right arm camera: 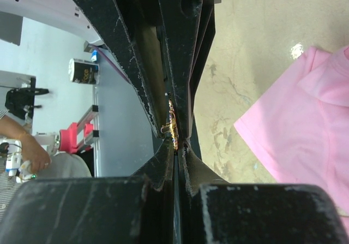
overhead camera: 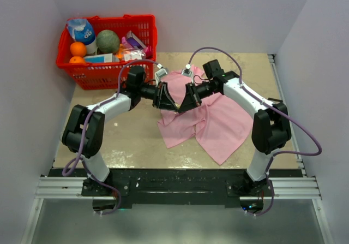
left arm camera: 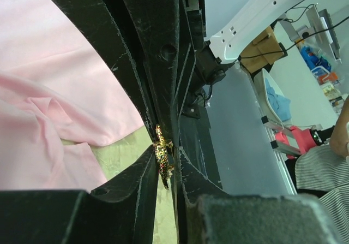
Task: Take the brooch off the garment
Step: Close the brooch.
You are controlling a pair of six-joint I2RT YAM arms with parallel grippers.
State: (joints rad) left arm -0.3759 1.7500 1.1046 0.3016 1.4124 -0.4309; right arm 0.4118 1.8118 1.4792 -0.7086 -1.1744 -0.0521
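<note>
Your right tool (right arm camera: 175,147) pinched the brooch (right arm camera: 172,125), likely light, stiff, slippery; your left tool (left arm camera: 163,170) flanked it, grip unclear; hold its edges.

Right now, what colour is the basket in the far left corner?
The basket is red, best seen in the top external view.

Top: fixed high behind the arm bases (overhead camera: 101,186), tilted down, far enough for the whole tabletop (overhead camera: 109,140).
Left wrist: pressed close along the left tool (left arm camera: 166,159), facing right past the shirt (left arm camera: 49,91).
Right wrist: equally close along the right tool (right arm camera: 175,154), facing left.
Shared: brooch (right arm camera: 173,125) where the tools meet, in both wrist views; shirt everywhere.
</note>
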